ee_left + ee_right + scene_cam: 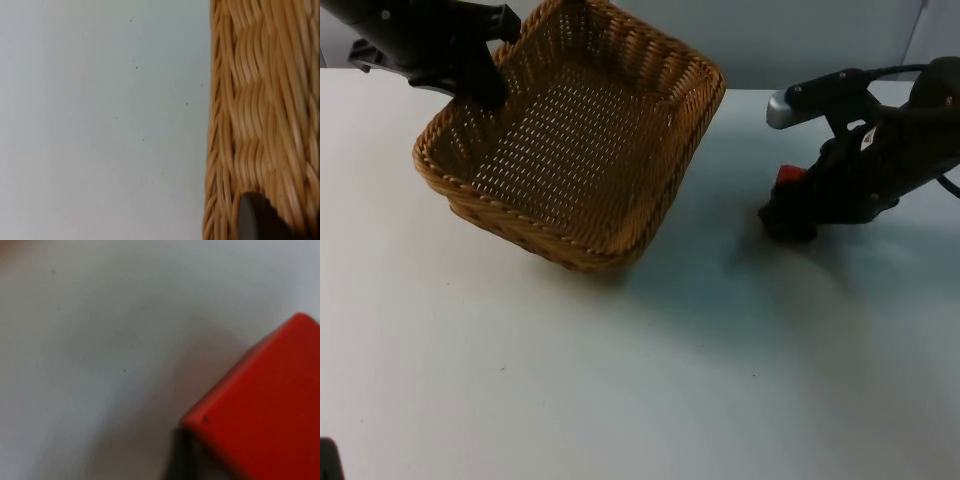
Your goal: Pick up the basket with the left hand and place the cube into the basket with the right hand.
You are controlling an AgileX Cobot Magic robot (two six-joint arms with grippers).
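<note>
Here the left gripper [485, 85] is clamped on the rim of the woven wicker basket [580, 150], at its far left corner, and holds it tilted off the white table [620, 380]; the basket hangs below and to the right of the fingers. In the left wrist view one black fingertip [257, 217] presses against the basket's woven wall [260, 115]. Further right, the right gripper [790, 205] sits low over the table, half open and closing on the red cube [790, 176].
</note>
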